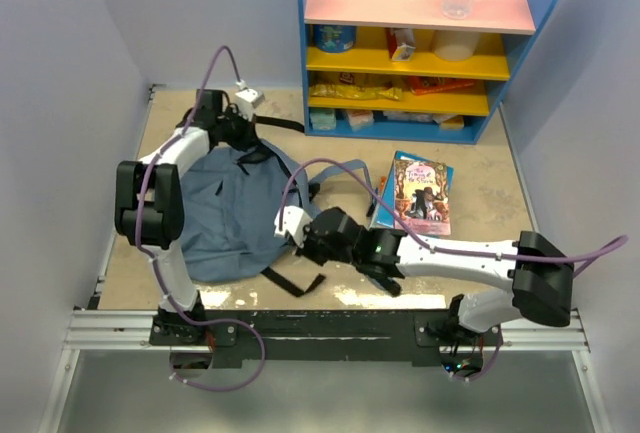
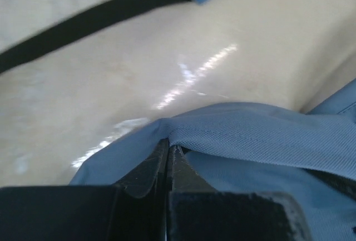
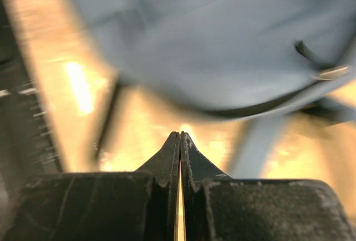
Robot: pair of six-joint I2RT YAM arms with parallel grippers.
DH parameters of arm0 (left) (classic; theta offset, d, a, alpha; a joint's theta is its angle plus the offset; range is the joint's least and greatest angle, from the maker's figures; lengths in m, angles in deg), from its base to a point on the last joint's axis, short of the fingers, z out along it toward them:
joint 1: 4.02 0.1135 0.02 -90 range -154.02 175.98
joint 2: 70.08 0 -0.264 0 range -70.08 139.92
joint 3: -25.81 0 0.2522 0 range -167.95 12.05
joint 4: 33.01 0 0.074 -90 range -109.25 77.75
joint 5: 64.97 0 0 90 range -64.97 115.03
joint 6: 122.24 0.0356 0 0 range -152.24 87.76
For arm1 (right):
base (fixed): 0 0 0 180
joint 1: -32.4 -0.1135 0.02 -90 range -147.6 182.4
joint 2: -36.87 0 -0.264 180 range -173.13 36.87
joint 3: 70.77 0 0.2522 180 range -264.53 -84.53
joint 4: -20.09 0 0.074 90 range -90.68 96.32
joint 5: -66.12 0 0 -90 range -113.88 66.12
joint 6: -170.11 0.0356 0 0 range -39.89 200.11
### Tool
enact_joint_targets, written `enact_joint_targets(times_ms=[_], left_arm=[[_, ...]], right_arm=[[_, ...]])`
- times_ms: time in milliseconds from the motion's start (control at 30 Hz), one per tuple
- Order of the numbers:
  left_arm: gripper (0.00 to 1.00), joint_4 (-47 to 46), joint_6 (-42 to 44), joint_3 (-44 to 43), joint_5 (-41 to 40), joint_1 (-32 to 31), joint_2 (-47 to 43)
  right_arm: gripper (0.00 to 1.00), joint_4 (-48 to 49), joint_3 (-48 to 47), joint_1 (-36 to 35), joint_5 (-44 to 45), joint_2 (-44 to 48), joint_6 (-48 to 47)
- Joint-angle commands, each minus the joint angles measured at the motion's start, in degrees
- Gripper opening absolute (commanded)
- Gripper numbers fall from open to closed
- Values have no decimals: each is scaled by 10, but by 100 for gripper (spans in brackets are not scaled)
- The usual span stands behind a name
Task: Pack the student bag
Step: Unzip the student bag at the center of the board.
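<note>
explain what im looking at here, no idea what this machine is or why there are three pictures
Two robot arms are bolted to the near edge of a table. One picture looks down from above; the other two come from small cameras on each wrist, so they show each hand's own fingers up close. On the table lie a grey-blue bag and a book, with a shelf behind. The left hand is shut, pinching a fold of the bag's fabric. The right hand is shut on nothing, beside the bag's near edge.
</note>
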Motion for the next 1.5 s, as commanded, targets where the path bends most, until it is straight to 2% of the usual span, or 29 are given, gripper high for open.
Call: enact_joint_targets(times_ms=[0,100,133,233,333,367,400,467,533,600,800,867,1000,1233,1467], left_arm=[[0,-46,4,-57,-50,51,-15],[1,-28,12,-47,-14,46,-31],[13,-22,14,-38,-1,44,-41],[31,5,26,-19,41,43,-67],[34,14,45,1,74,43,-91],[34,25,51,1,80,42,-94],[34,35,56,-2,91,42,-93],[34,55,65,-8,100,38,-91],[33,58,70,-5,107,35,-90],[33,57,75,-1,113,34,-89],[34,54,86,7,111,51,-93],[43,43,58,1,131,90,-91],[47,73,46,-47,183,151,-55],[47,71,64,-21,162,183,-62],[47,65,70,-1,170,199,-77]], right_arm=[[0,14,17,-38,-10,17,73],[0,28,17,-38,7,21,77],[0,36,16,-38,10,21,77],[0,35,4,-38,40,10,77],[1,64,-13,-33,104,-6,46],[23,67,-24,-28,105,-15,32],[35,67,-57,-18,95,-26,19],[46,53,-99,-17,84,-73,-44],[47,36,-164,-15,76,-109,-112],[53,29,-219,-2,64,-157,-151],[54,-85,-380,58,-7,-286,-217],[54,-139,-414,63,-8,-313,-244],[54,-215,-497,77,8,-380,-269],[54,-330,-564,86,1,-434,-289],[56,-350,-591,97,28,-458,-297]])
